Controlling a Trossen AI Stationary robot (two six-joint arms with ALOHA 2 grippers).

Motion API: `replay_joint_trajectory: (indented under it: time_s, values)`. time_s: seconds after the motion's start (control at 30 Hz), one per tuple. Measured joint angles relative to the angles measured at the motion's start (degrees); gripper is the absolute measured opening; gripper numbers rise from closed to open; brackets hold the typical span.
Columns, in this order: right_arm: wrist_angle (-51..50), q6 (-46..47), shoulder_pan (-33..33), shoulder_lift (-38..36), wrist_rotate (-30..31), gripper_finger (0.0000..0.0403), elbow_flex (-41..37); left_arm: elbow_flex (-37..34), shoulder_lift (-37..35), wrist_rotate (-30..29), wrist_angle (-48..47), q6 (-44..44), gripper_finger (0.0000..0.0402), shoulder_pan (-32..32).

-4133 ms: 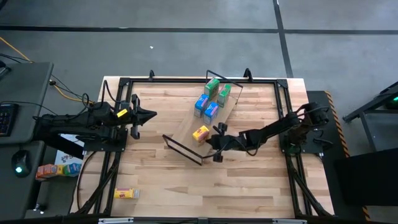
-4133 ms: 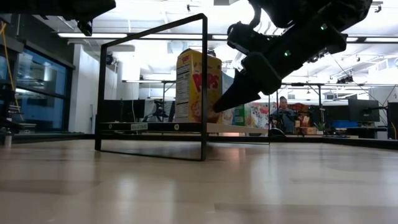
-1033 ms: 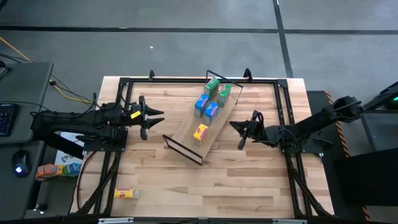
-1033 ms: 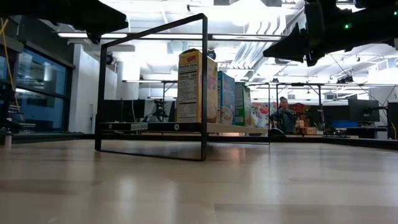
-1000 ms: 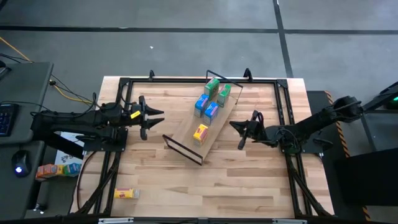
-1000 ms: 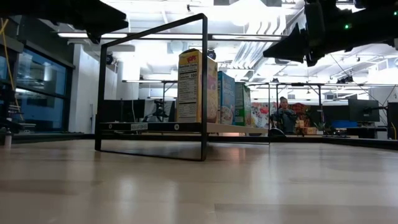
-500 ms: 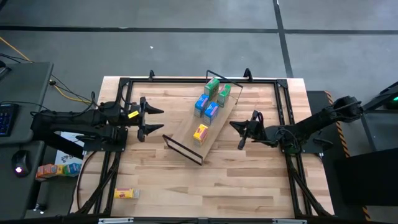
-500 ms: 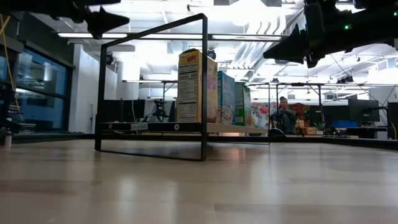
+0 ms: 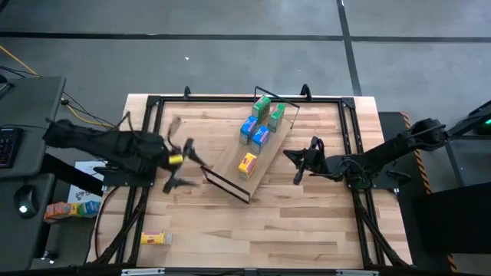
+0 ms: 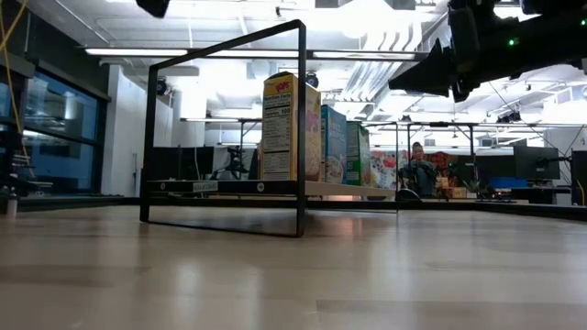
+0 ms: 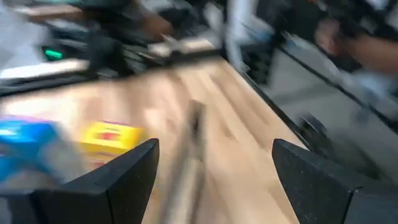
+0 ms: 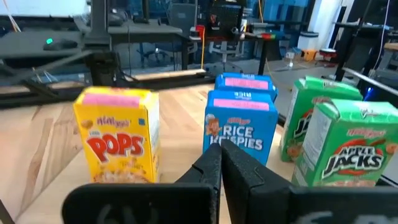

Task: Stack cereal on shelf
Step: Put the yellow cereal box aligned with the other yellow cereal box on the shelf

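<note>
The shelf, a light-wood board with black wire ends, lies slantwise across the table's middle. On it stand two green boxes, two blue boxes and one yellow box. They also show in the right wrist view: the yellow, a blue and a green box. A second yellow box lies flat near the table's front left corner. My left gripper is open and empty, left of the shelf's near wire end. My right gripper is shut and empty, right of the shelf.
Black rails run along the table's edges. A side desk at the left holds a mouse and small coloured boxes. A person sits far off in the room behind.
My left gripper has swung from the table's left side toward the near edge and the shelf's near wire end, turning as it goes, now open. In the low view only its tip still shows at the top of the picture. The boxes and shelf have stayed put.
</note>
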Motion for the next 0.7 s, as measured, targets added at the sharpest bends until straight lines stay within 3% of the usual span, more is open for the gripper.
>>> replay_joint_trajectory:
  time_s: [0.2,0.4,0.7]
  values:
    - [-4.59,2.28,0.00,0.00,0.12,0.0000,0.00,4.38,5.72,1.38,-9.15,-2.26,0.0305,-12.03]
    - [-5.89,3.37,0.00,0.00,0.20,0.0000,0.00,5.97,7.57,0.43,-11.55,-8.63,0.0305,-22.89]
    - [-6.15,3.37,0.00,0.00,0.22,0.0000,0.00,6.04,12.68,-10.24,-9.76,-24.70,0.0305,-41.64]
